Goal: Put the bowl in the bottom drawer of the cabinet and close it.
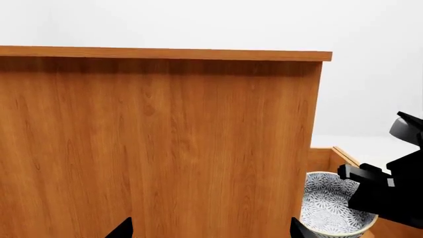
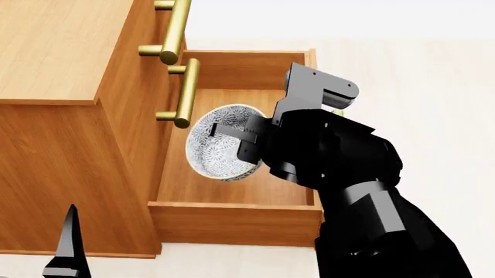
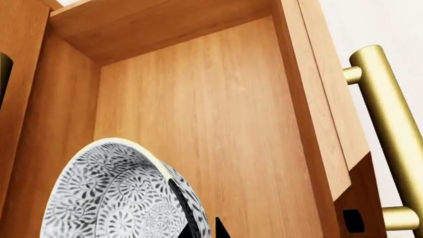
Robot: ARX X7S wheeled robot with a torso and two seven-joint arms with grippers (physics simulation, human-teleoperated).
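Over the open bottom drawer (image 2: pixel 232 191), our right gripper (image 2: pixel 232 136) pinches the bowl (image 2: pixel 217 152) rim; we lower w/ bowl level, then release. Left gripper (image 2: pixel 68 249) fingers spread, idle.

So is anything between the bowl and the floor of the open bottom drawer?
Nothing visible. The right gripper holds the bowl tilted over the open bottom drawer, and the wooden floor beneath it is bare. The cabinet and its upper brass handles sit off to the side, not underneath.
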